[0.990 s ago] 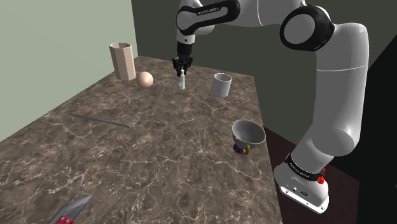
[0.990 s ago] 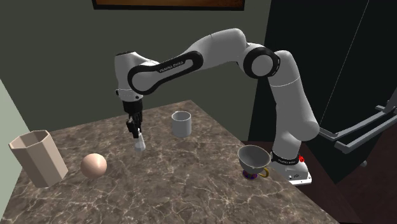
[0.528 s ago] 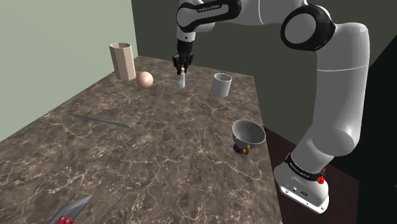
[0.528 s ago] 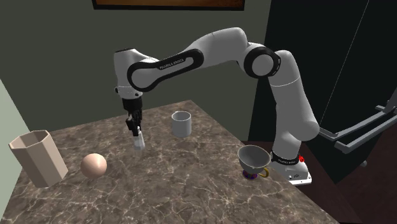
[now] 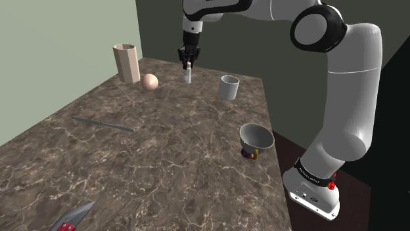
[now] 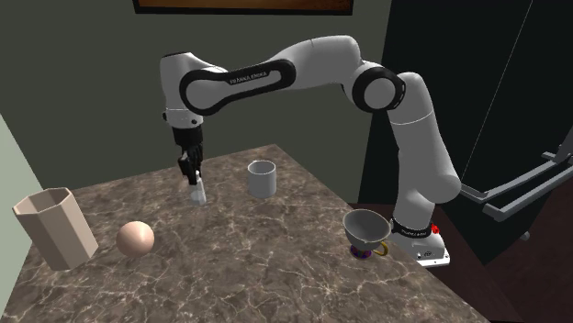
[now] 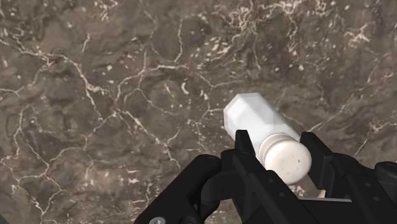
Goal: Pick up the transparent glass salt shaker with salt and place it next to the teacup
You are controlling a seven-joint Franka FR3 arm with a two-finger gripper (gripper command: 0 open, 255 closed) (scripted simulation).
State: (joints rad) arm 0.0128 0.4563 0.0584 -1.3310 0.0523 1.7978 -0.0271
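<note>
- The gripper point(image 7: 280, 151) clasped the white salt shaker point(image 7: 257, 121) at its cap end, one finger pressed to each side.
- The shaker hung over the far end of the marble table point(image 5: 164, 157), between a pink ball point(image 5: 150, 82) and a grey cup point(image 5: 228, 87).
- The teacup point(image 5: 256, 137) stood well apart from it.

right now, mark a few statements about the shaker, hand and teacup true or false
1. The hand is shut on the shaker. True.
2. The shaker stands beside the teacup. False: it is in the hand, far across the table from the teacup.
3. The teacup lies on its side. False: it stands upright.
4. A peach ball sits near the hexagonal container. True.
</note>
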